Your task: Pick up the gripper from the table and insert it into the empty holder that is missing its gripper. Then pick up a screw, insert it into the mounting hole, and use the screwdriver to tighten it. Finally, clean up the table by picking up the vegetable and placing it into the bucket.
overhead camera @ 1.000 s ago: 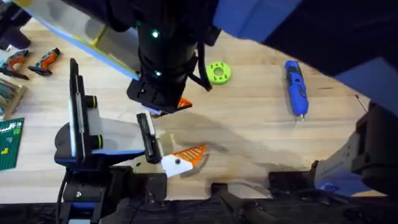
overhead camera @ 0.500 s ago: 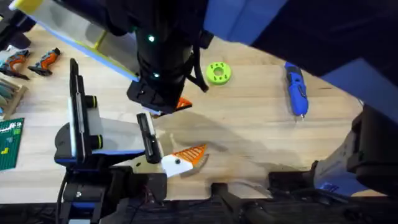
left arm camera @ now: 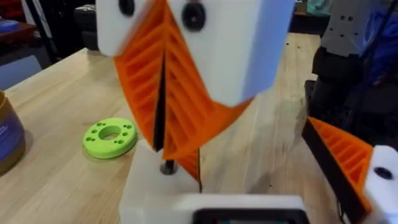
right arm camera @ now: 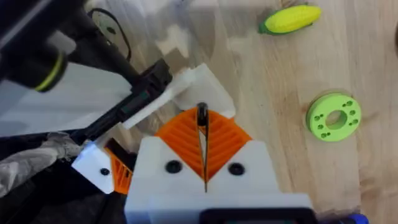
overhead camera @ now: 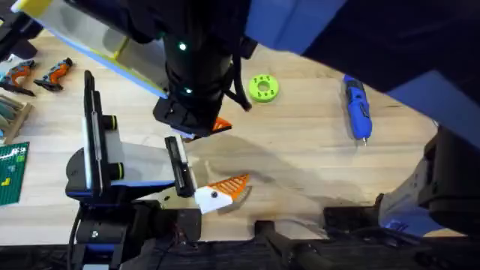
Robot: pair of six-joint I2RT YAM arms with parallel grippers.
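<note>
Orange pads of right gripper (right arm camera: 203,124) pressed together on a thin dark screw (left arm camera: 166,167), tip down, at the top face of the empty holder (right arm camera: 200,86). Left gripper (left arm camera: 249,177) spread wide: the holder on one side, the orange-tipped finger well apart on the other. Cannot tell whether the orange wedge is already seated.

Judged step: starting the screw in the mounting hole. Keep the screw upright, centre it on the hole before lowering, hold the left arm steady, and release only once it stands unaided.

Screwdriver (overhead camera: 357,105) on the table, well apart to the right. Vegetable (right arm camera: 290,18) and bucket (left arm camera: 9,134) untouched; green disc (overhead camera: 263,88) near.

Against the earlier overhead frames: no visible shift of either gripper; screwdriver and disc unmoved.
</note>
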